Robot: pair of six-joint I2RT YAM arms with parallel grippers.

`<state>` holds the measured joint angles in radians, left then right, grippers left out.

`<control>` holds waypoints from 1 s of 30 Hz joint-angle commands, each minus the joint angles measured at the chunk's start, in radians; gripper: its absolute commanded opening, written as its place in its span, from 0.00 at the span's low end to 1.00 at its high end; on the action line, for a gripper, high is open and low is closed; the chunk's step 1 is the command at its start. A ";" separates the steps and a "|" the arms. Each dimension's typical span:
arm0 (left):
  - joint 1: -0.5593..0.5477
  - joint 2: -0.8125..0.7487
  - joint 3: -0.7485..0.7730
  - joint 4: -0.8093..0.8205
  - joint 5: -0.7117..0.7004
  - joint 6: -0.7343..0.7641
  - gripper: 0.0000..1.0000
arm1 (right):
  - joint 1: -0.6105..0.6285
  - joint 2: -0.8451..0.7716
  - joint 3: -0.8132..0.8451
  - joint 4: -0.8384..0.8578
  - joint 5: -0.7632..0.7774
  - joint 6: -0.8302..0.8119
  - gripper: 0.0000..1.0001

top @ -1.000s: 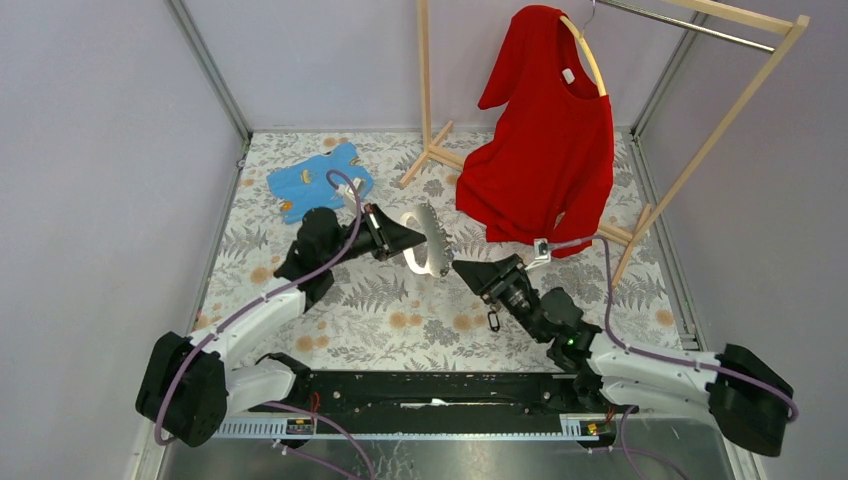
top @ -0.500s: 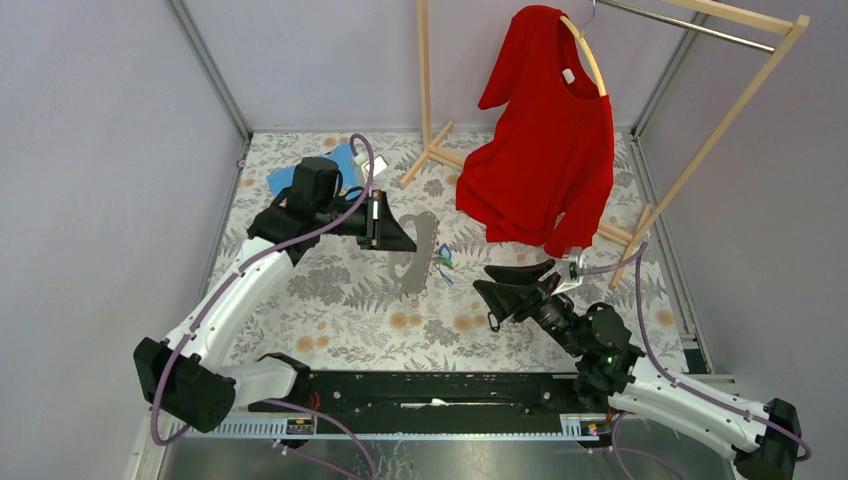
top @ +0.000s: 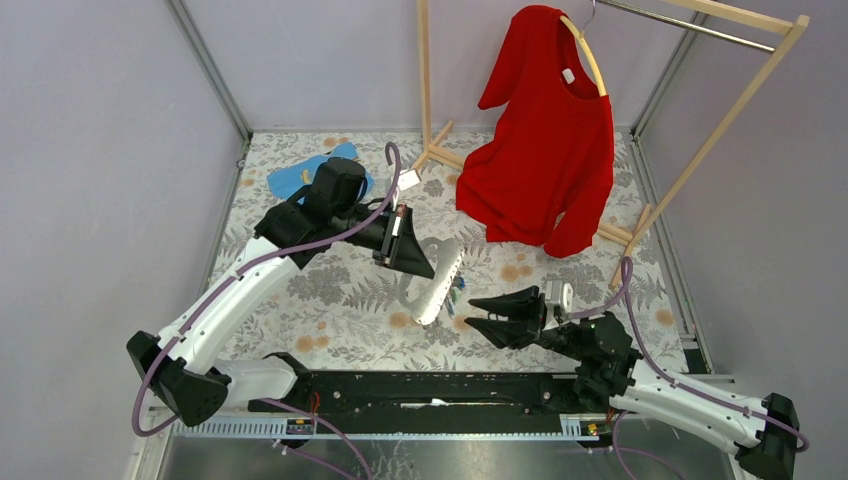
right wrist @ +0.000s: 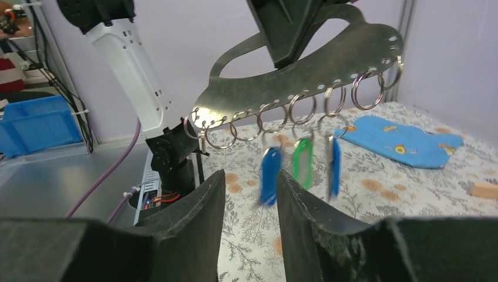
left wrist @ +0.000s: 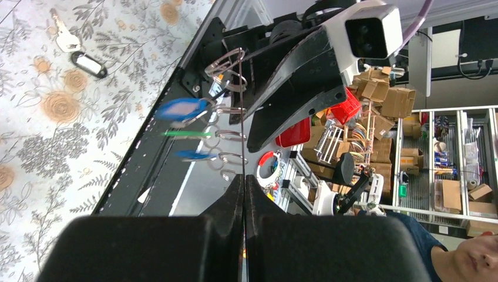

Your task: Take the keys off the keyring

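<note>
While the left gripper [left wrist: 243,188] is clamped shut on the edge of the keyring plate [right wrist: 305,76] and holds it up off the table, the right gripper [right wrist: 249,197] waits just in front of it with its jaws parted and nothing between them. I'd say the job is mid-way. A silvery loose key [left wrist: 63,40] and a dark tag [left wrist: 89,63] lie on the floral cloth [top: 340,300], apparently already off, while three tagged keys hang from the plate: a blue one [right wrist: 270,170], a green one [right wrist: 302,161] and another blue one [right wrist: 335,167].

The next move, as I read it, calls for the right fingers to close on one dangling tag and work its ring free. That needs fine aim, since the tags are blurred and look to be swinging.

The plate is thin, flat, dull grey metal with a curved outline and a row of small holes along one edge. Each hole carries a wire split ring [right wrist: 276,117], springy and slick. The tags look like smooth, glossy plastic, narrow and rounded. The cloth beneath is soft and printed with ferns and orange flowers.
</note>
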<state>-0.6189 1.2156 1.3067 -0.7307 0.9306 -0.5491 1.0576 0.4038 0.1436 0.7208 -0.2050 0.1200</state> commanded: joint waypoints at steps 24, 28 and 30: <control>-0.113 0.046 0.200 0.026 -0.041 -0.121 0.00 | 0.121 0.083 0.127 0.011 0.055 -0.236 0.31; -0.115 0.051 0.203 0.025 -0.041 -0.121 0.00 | 0.122 0.076 0.133 -0.002 0.066 -0.242 0.31; -0.116 0.052 0.205 0.026 -0.040 -0.119 0.00 | 0.123 0.075 0.132 0.000 0.065 -0.240 0.31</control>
<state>-0.7288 1.2701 1.4582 -0.7403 0.8860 -0.6567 1.1709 0.4877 0.2298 0.6586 -0.1719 -0.0990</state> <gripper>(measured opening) 0.004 0.310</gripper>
